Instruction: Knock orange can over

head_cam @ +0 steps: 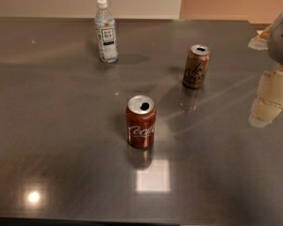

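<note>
The orange can [196, 67] stands upright on the dark grey table [61, 126], right of centre and toward the back. It is bronze with dark cursive lettering and a silver top with an open mouth. My gripper [270, 99], pale cream under a grey arm part, hangs at the right edge of the view. It is to the right of the orange can and a little nearer the front, well apart from it and touching nothing.
A red can [141, 121] with white script stands upright near the table's middle. A clear plastic bottle [106, 31] with a white cap stands at the back left. The table's far edge meets a pale wall.
</note>
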You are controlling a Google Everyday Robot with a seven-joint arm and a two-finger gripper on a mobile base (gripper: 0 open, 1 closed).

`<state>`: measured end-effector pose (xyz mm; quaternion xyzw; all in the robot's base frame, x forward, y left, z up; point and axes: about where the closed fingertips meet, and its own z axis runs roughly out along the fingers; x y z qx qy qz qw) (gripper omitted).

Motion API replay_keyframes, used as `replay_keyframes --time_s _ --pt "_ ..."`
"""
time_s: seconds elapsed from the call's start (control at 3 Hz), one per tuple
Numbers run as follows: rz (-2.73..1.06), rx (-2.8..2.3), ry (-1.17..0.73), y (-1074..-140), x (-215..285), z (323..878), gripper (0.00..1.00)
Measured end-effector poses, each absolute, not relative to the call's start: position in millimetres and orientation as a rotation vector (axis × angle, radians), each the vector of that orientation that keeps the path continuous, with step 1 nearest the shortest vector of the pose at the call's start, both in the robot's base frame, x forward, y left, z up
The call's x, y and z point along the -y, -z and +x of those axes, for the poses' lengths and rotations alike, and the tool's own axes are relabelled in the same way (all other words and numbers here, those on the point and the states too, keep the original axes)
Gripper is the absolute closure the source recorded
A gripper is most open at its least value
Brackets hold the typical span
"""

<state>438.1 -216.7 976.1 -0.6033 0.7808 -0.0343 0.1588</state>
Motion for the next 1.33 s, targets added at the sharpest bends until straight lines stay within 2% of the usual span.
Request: replay_keyframes --time_s 0.33,1.33 --pt "-1.724 -2.230 0.099 -976.7 216.5 438.4 0.00" --pt "-1.700 -2.157 0.025 -968.1 216.6 504.8 0.00"
